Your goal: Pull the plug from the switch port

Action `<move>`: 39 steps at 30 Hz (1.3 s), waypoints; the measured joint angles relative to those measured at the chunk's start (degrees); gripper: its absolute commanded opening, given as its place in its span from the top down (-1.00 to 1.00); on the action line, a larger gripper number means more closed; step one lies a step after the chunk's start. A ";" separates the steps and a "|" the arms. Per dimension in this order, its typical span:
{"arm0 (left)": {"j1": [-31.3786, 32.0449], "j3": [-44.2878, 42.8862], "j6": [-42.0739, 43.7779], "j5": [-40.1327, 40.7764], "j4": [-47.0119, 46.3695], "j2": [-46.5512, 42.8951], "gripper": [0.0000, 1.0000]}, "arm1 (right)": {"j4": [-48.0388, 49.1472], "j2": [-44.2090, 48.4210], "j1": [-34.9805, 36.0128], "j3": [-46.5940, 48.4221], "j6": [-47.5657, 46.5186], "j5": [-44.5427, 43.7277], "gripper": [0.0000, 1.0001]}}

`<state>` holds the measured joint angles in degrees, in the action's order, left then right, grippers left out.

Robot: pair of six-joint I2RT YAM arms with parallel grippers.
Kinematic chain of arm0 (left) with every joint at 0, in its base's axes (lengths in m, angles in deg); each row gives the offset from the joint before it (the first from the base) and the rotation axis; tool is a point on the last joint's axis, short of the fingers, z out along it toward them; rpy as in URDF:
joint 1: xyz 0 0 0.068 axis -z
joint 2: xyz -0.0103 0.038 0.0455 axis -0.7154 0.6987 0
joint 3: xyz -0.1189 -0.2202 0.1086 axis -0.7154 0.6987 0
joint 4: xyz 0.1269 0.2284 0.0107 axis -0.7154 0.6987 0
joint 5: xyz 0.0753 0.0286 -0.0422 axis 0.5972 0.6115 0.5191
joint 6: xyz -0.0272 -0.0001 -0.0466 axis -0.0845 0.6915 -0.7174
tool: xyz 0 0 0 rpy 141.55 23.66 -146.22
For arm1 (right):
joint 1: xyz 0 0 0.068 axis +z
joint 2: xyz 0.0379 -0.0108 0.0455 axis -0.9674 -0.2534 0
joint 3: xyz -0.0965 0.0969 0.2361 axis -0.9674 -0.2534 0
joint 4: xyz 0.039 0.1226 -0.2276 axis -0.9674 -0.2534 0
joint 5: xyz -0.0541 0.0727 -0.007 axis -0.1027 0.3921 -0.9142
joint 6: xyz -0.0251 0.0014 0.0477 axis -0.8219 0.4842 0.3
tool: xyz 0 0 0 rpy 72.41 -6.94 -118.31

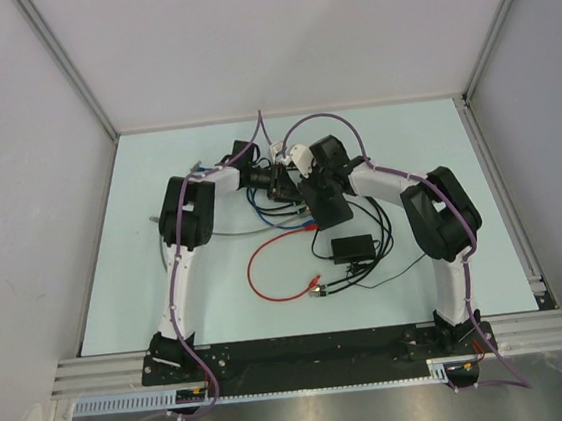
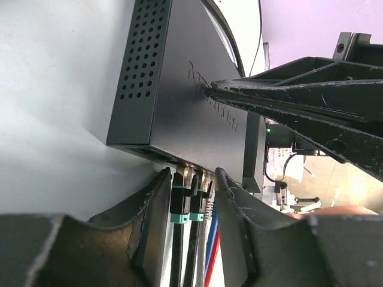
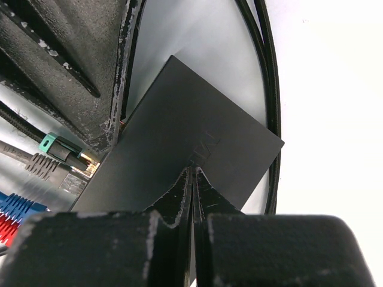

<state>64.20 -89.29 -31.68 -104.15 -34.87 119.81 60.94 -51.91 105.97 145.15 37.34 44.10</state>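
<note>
The switch (image 1: 328,209) is a flat black box lying mid-table. It fills the left wrist view (image 2: 179,89) and the right wrist view (image 3: 179,137). Two black plugs with teal collars (image 2: 179,194) sit in sockets on its near edge, with a grey plug (image 3: 51,167) and blue and red cables (image 2: 210,245) beside them. My left gripper (image 2: 190,176) is open, one finger either side of the black plugs, close to them. My right gripper (image 3: 192,172) is shut, its tips pressing on the switch's top face. It also shows in the left wrist view (image 2: 210,89).
A smaller black box (image 1: 353,247) with thin black leads lies in front of the switch. A red cable loop (image 1: 267,272), a blue cable (image 1: 259,208) and a grey cable (image 1: 233,233) trail across the table to the left. Both arms crowd the switch.
</note>
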 measured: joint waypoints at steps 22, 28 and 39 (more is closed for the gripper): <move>0.07 -0.81 2.82 1.29 2.71 0.04 1.00 | -1.38 -0.76 0.00 1.14 0.00 -0.07 1.00; 0.66 -2.40 5.40 8.85 10.60 -1.75 1.00 | -1.46 -0.90 0.02 1.27 -0.02 -0.09 1.00; 1.05 -3.30 8.46 11.98 13.81 -2.71 1.00 | -1.86 -1.05 0.02 1.57 -0.04 -0.13 1.00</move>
<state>65.25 -92.59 -23.23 -92.17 -21.06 117.10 59.08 -52.96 106.00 146.72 37.30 43.97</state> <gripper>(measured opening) 0.241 0.007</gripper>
